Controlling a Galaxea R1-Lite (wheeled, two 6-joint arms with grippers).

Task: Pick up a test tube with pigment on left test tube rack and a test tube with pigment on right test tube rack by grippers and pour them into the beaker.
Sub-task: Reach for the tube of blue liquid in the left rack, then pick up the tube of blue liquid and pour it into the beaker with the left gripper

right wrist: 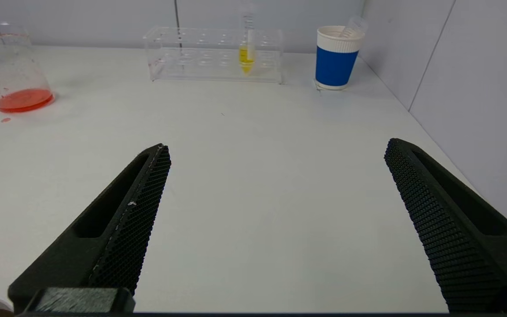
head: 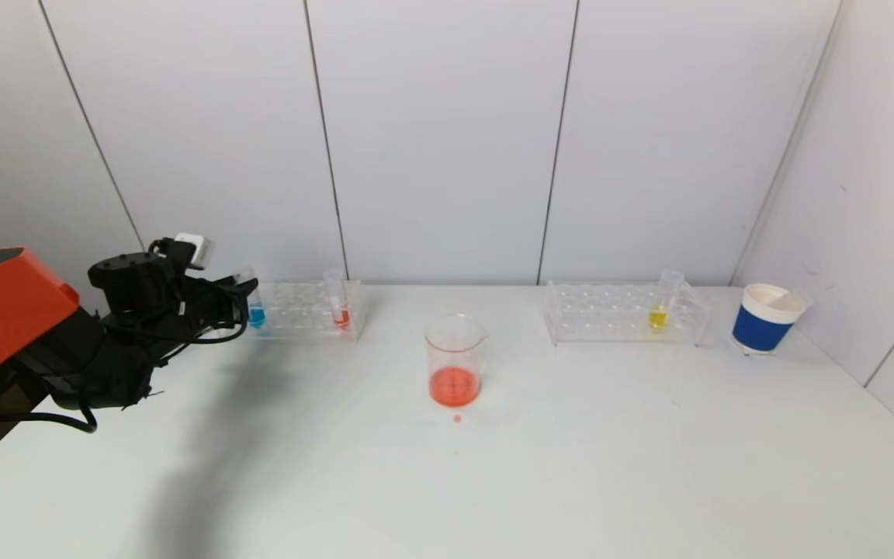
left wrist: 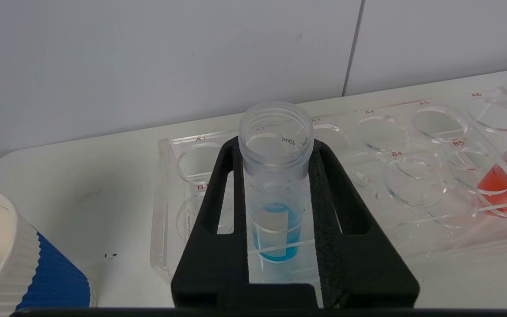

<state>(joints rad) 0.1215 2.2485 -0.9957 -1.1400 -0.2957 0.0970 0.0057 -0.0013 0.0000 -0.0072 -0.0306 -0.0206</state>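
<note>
We are at the grasp on the left side: the pick from the left rack is under way, nothing from either rack lifted yet, by our reading. White table [head: 493, 481], matte and smooth, runs to pale panelled walls. On it, the left test tube rack [head: 303, 310] and the right test tube rack [head: 624, 313], both clear acrylic with rows of round holes; a ribbed blue-and-white paper cup [head: 765, 318] stands just beside the right rack. Between the racks, nearer us, the glass beaker [head: 455, 359] with spout, holding a shallow red layer; one red drop [head: 457, 418] lies on the table in front. Left gripper [left wrist: 276, 193] sits at the left rack's outer end, its black foam-faced fingers [left wrist: 324, 207] pressed against the blue-pigment tube [left wrist: 275, 176], a clear wide-mouthed plastic cylinder seated upright in its hole. A red-pigment tube [head: 340, 307] stands at that rack's other end. Right gripper [right wrist: 275, 211] hovers high over bare table, well short of the right rack, mesh-textured fingers spread wide, holding nothing; the yellow-pigment tube [right wrist: 246, 55] waits upright in its rack. Next move, we judge: lift straight up to clear the hole, keeping the tube vertical, since the open mouth would spill if tipped.
</note>
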